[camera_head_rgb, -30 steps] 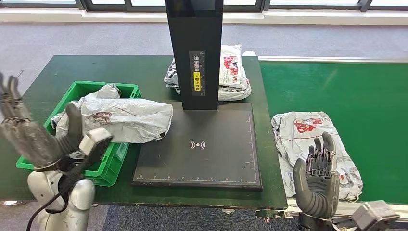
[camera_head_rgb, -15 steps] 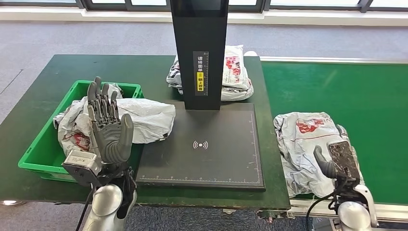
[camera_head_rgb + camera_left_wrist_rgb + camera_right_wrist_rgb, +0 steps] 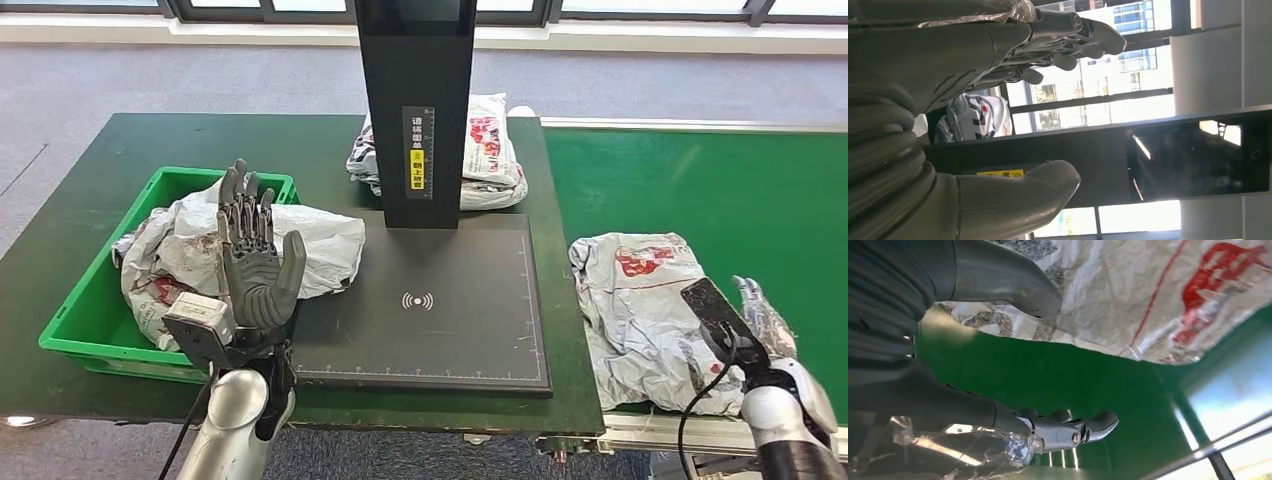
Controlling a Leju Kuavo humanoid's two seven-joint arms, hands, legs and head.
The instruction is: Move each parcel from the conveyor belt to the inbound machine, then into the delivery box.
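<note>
A grey plastic parcel (image 3: 640, 300) lies crumpled on the green conveyor belt (image 3: 700, 190). My right hand (image 3: 748, 322) is at the parcel's right edge, low over the belt. In the right wrist view its thumb (image 3: 1003, 280) lies against the parcel (image 3: 1148, 290) while the fingers (image 3: 1073, 427) stay apart over the bare belt. My left hand (image 3: 255, 265) is raised, with nothing in it and its fingers spread upward, in front of the green delivery box (image 3: 75, 330). Another parcel (image 3: 320, 245) lies in that box and hangs over its right rim. The inbound machine's black pad (image 3: 430, 330) is bare.
The machine's black post (image 3: 415, 100) rises behind the pad and is also seen in the left wrist view (image 3: 1148, 160). A stack of parcels (image 3: 490, 150) lies behind the post. The dark green table (image 3: 100, 170) carries the box and the machine.
My left hand swung in from the far left to stand in front of the box near the pad's corner. My right hand dropped and moved right to the parcel's right edge.
</note>
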